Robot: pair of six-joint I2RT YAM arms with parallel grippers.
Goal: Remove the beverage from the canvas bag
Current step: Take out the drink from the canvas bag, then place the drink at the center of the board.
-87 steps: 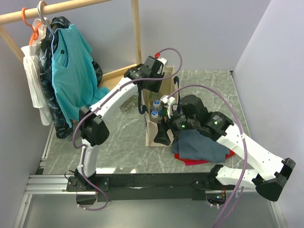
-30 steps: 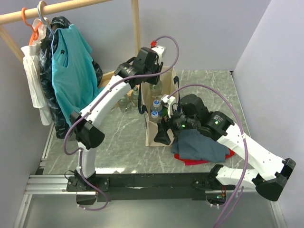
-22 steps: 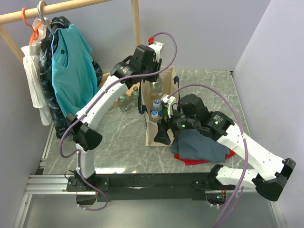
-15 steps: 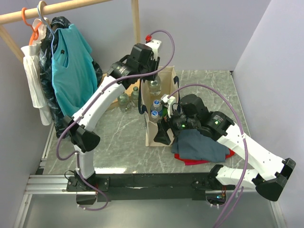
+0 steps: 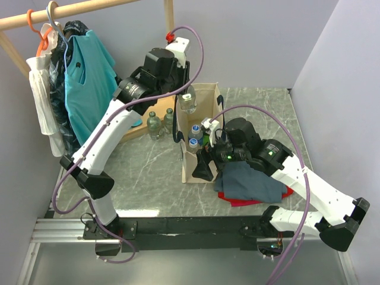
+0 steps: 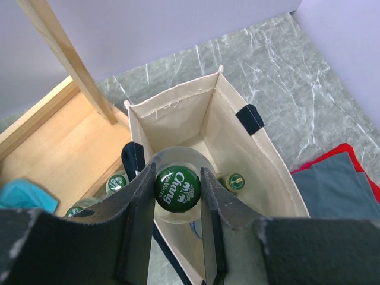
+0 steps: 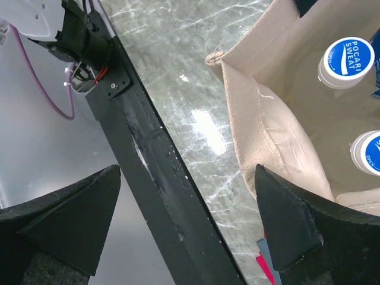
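The beige canvas bag (image 5: 205, 98) with navy handles stands open mid-table; it also shows in the left wrist view (image 6: 237, 151) and the right wrist view (image 7: 279, 148). My left gripper (image 5: 185, 94) is shut on a clear bottle with a green Chang cap (image 6: 177, 187), held above the bag's far-left rim. Another green-capped bottle (image 6: 236, 181) and two white-and-blue capped bottles (image 7: 346, 59) stand inside the bag. My right gripper (image 5: 205, 169) is open and empty at the bag's near right corner, with one finger (image 7: 285, 222) against the bag's outer wall.
A wooden tray (image 5: 155, 110) and clothes rack with hanging garments (image 5: 89, 83) stand at the left. Two bottles (image 5: 160, 123) stand on the table left of the bag. A grey-blue cloth (image 5: 249, 181) on red cloth lies right of the bag. Black front rail (image 7: 160, 178).
My left gripper has risen out of the bag with the green-capped bottle and swung up and left. The right arm has not moved.
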